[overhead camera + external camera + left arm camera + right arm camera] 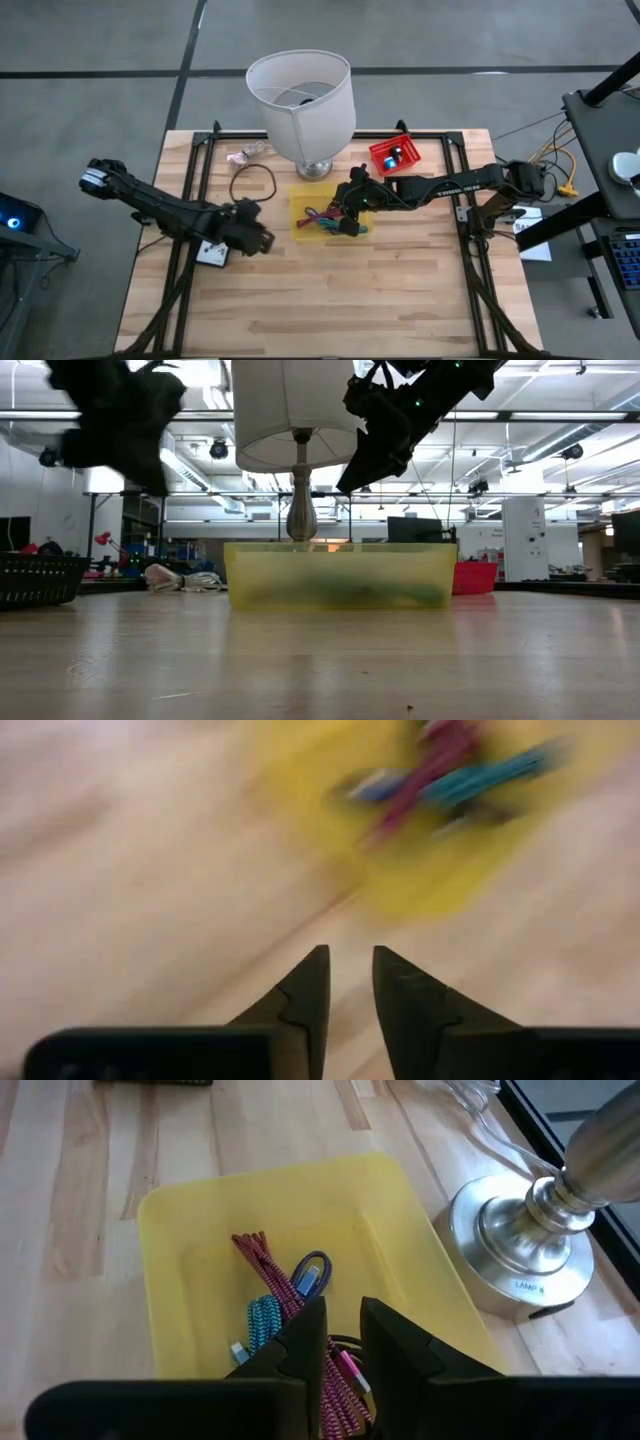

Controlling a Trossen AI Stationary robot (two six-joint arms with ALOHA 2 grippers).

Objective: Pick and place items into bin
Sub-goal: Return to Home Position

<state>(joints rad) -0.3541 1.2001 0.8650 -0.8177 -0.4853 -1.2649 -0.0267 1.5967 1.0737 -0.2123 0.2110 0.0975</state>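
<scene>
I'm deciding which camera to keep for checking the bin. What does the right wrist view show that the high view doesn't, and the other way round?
Only the right wrist view: the braided weave of the magenta cable and teal cable, and lettering on the lamp base. Only the high view: the white lampshade, red tray, looped cord on the left arm, and the left gripper near a small white box. Both: the yellow bin holding cables beside the lamp base, with the right gripper above it.
</scene>
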